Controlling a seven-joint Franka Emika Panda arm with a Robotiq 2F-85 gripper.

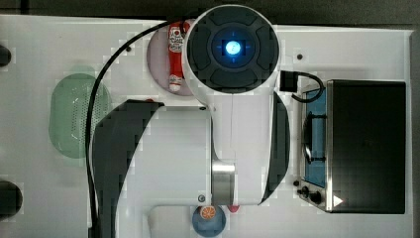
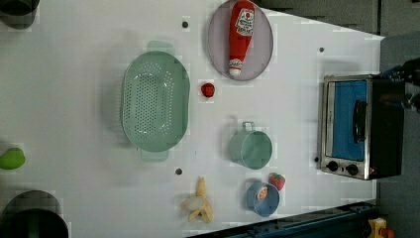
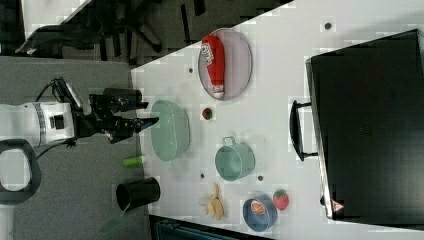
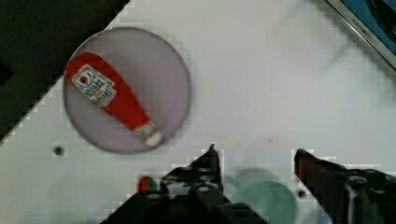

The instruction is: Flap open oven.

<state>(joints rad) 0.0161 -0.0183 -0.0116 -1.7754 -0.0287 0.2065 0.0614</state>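
Observation:
The oven (image 1: 366, 146) stands at the top view's right edge, black on top, its blue glass door (image 1: 317, 144) shut and facing the top view's left. A metal bar handle (image 1: 308, 139) runs across the door. The oven (image 2: 359, 126) and handle (image 3: 296, 131) are also plain in the side views. My gripper (image 4: 257, 153) is open, nothing between its dark fingers (image 4: 211, 161). It hangs high above the table, well away from the oven (image 3: 370, 125), as the gripper (image 3: 145, 120) in the right view makes clear. A corner of the oven (image 4: 369, 23) reaches the wrist view.
A red ketchup bottle (image 2: 240, 37) lies on a grey plate (image 2: 262, 54). On the white table are a green colander (image 2: 156, 99), a green cup (image 2: 250, 148), a small red fruit (image 2: 208, 89), a banana (image 2: 199, 204), a blue bowl (image 2: 262, 198) and a strawberry (image 2: 277, 181).

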